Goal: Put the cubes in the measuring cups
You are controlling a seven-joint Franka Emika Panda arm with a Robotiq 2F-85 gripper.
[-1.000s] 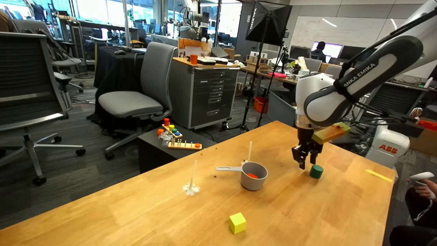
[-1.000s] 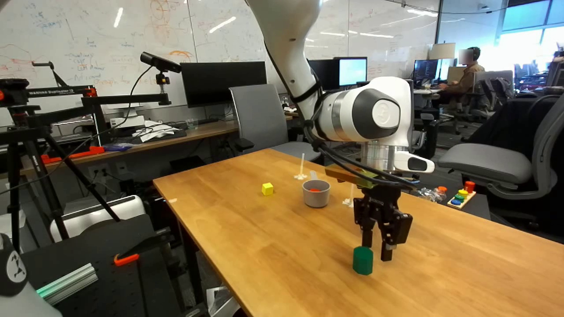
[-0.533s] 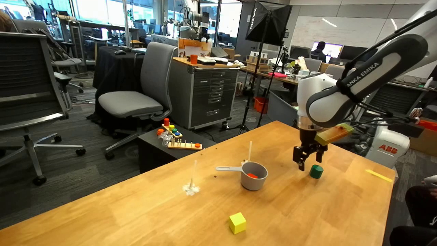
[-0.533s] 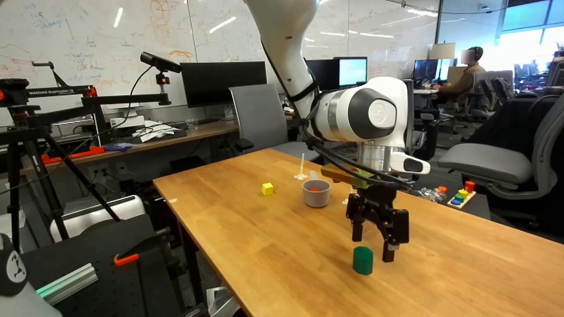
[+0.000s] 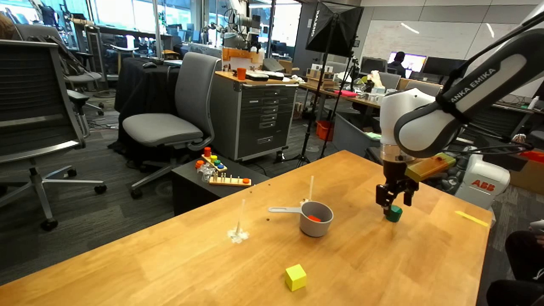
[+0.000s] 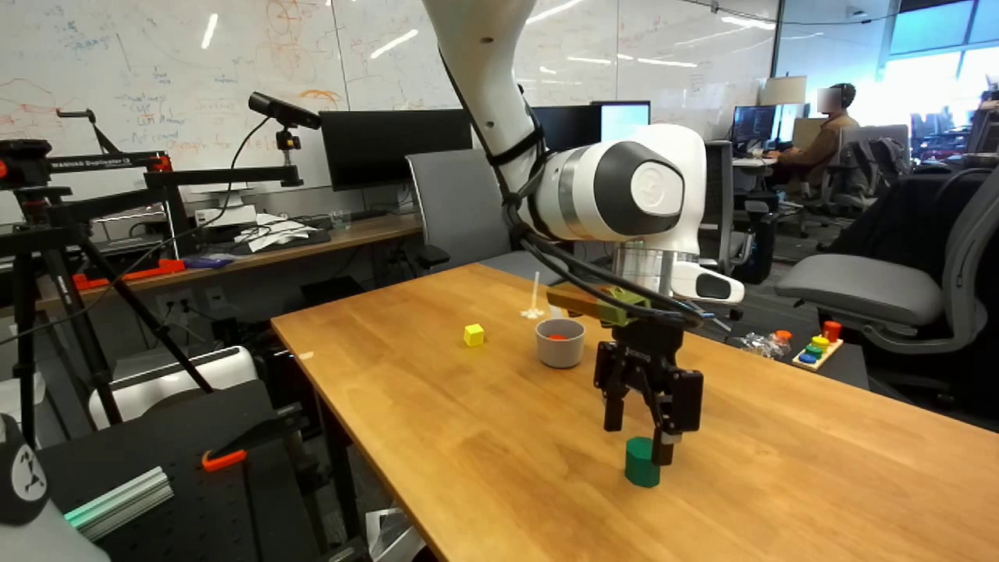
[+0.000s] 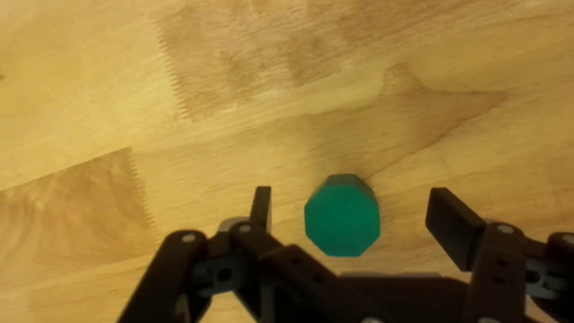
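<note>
Both exterior views: gripper point(image 6: 638, 446) now spread wider, shifted toward green block point(image 6: 640, 467).

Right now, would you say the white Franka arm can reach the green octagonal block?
Probably yes: in the wrist view, the block shows between its open black fingers, nothing covering it.

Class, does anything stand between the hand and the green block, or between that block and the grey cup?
Nothing visible does. In the wrist view the green block shows in the gap of the open hand, and in both exterior views no other object stands between block and grey cup.
</note>
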